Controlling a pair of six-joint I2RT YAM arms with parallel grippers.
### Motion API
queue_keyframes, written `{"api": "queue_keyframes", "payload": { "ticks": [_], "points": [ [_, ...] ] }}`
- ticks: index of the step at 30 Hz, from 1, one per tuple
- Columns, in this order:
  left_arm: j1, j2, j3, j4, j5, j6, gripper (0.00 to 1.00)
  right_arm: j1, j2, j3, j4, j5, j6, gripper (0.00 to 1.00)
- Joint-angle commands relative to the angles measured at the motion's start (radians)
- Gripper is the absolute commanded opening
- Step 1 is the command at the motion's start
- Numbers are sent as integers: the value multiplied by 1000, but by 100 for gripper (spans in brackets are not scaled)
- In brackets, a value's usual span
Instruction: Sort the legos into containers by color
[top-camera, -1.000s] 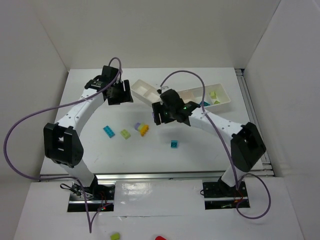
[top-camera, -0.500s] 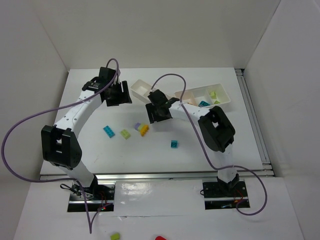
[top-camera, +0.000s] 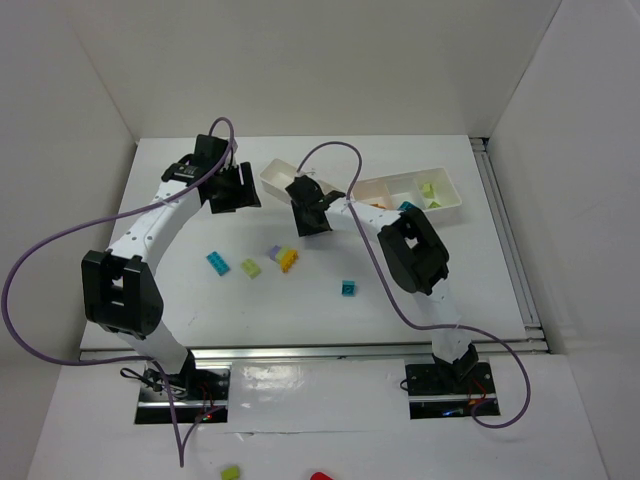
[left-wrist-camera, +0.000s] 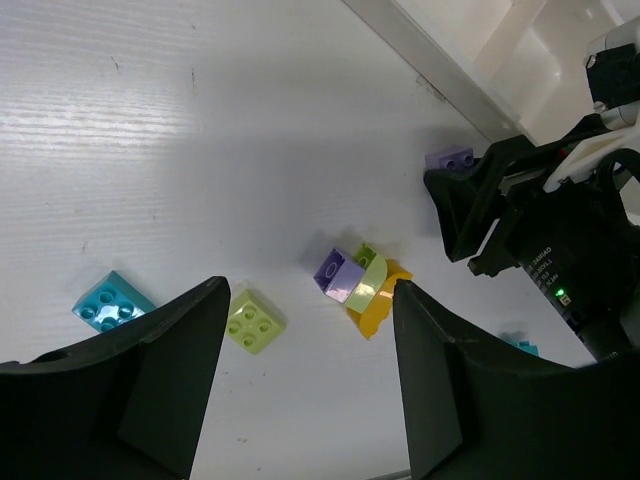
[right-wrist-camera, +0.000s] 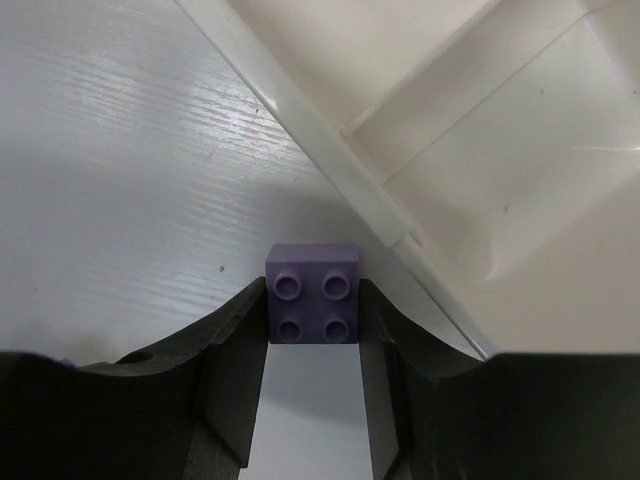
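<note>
While the right gripper (right-wrist-camera: 312, 320) pinches the purple lego (right-wrist-camera: 312, 293) on the table (right-wrist-camera: 120, 150) just beside the left tray (right-wrist-camera: 326, 165) | risk: brick may snag the tray wall and twist free on lifting | left gripper (left-wrist-camera: 310, 330): wide, empty

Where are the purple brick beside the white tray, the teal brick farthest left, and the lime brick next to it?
purple brick (right-wrist-camera: 312, 306), right wrist view, on its studded top.
teal brick (left-wrist-camera: 112, 302), left wrist view, on its studded top.
lime brick (left-wrist-camera: 254, 320), left wrist view, on its studded top.
</note>
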Motion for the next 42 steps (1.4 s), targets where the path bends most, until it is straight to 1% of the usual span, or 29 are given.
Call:
{"api": "queue_keyframes", "payload": {
  "ticks": [1,4,9,11,13,16,18,19,25,28,29,30,34,36,38,39,40,41,42],
  "points": [
    [7,-38,2,13,16,17,76,6,-14,49,12,26,-2,45],
    [7,-38,2,13,7,26,76,15,-69,11,12,26,-13,34],
    [16,-38,2,13,7,26,76,24,-208,-29,12,26,-13,33],
    [16,-38,2,13,16,26,76,24,-236,-29,-9,46,6,30],
    [16,-38,11,13,25,26,76,12,-236,-19,-32,46,15,30],
    [16,-38,20,13,25,26,76,-8,-227,11,-43,92,24,30],
    [16,-29,29,13,25,26,76,-43,-206,47,-54,92,38,30],
    [16,-29,29,13,25,26,76,-43,-181,61,-54,106,65,30],
    [16,-29,29,4,25,26,76,-97,-77,153,-45,106,56,32],
    [16,-29,29,4,16,26,76,-118,-26,214,-55,97,46,37],
    [16,-29,29,4,16,26,76,-118,-14,234,-78,97,46,44],
    [16,-29,29,4,16,26,76,-128,-14,260,-78,97,46,47],
    [16,-20,39,4,16,26,76,-128,-1,252,-88,97,46,47],
    [16,-9,51,4,16,17,76,-128,-11,241,-79,97,55,48],
    [16,12,63,-6,25,17,76,-128,-20,232,-78,88,55,51],
    [16,12,80,-6,25,17,76,-128,-20,232,-78,88,55,54],
    [16,29,89,-6,25,17,77,-128,-20,232,-78,88,55,59],
    [16,47,98,-6,34,-4,77,-128,-20,222,-78,88,55,67],
    [16,48,117,-6,34,-15,77,-128,-20,222,-78,88,55,69]
  ]
}}
